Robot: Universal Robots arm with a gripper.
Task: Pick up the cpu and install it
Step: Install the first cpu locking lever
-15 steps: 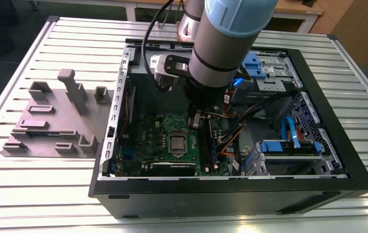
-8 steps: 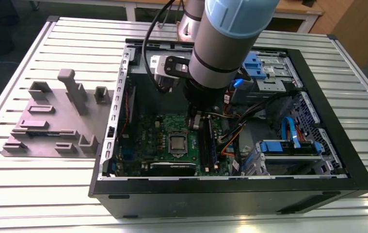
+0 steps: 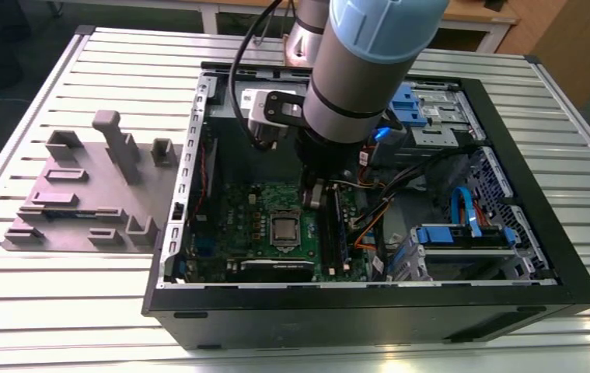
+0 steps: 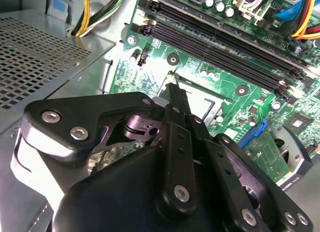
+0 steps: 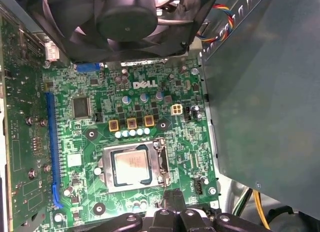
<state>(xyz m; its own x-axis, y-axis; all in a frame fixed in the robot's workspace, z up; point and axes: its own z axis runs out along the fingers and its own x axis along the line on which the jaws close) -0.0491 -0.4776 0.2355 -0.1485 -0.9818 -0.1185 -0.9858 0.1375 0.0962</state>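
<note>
My claw [image 4: 172,91] hangs pinched narrow, holding nothing, just above the cpu [image 5: 131,165] (seated in its socket).

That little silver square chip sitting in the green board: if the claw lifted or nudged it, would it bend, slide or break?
The cpu looks like a flat metal-topped slab, so probably stiff, not floppy. Its smooth top may be slippery. Lying low inside the socket frame, it likely won't slide when nudged.

Matt silver metal cpu [image 5: 131,165] (dull sheen); black end effector [image 4: 175,99].
</note>
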